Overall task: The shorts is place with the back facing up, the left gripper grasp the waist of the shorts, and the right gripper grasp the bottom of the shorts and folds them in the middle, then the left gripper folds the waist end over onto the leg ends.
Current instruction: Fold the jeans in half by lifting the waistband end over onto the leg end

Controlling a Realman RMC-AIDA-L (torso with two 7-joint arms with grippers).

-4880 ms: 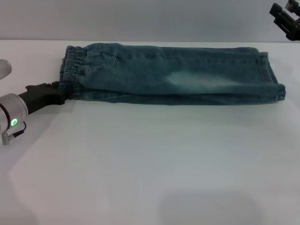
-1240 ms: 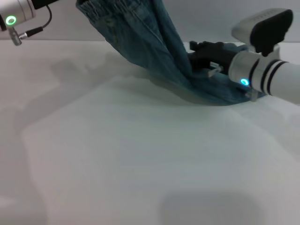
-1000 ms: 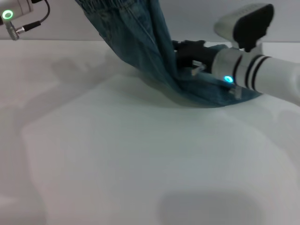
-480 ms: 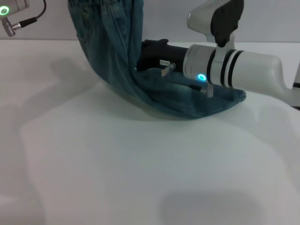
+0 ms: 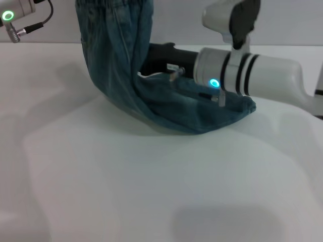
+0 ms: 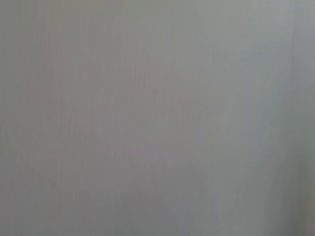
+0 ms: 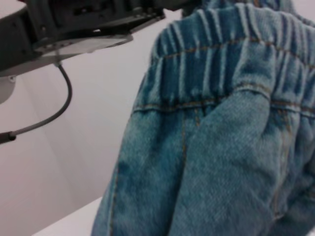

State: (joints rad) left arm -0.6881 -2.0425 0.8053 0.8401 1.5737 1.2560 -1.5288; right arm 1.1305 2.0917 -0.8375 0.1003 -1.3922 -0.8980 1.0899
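Observation:
The shorts [image 5: 118, 65] hang in a curtain of faded blue-green denim from the top of the head view. Their lower part curves onto the white table [image 5: 151, 176]. The leg ends [image 5: 237, 108] lie flat on the table at the right. In the right wrist view, the left gripper [image 7: 93, 19] sits high above the table, shut on the gathered waist of the shorts [image 7: 221, 54]. Only its white housing with the green light [image 5: 7, 15] shows at the head view's top left. The right gripper [image 5: 156, 55] reaches low over the lying legs, its tip hidden behind the hanging fabric.
The right arm's white forearm [image 5: 257, 75] with a blue light lies across the right side, just above the cloth. The left wrist view shows only plain grey. Bare table stretches in front of the shorts.
The shorts lay flat before; now the left gripper holds their waist high. Over the last second the right arm has slid left over the legs, and the leg ends shifted left.

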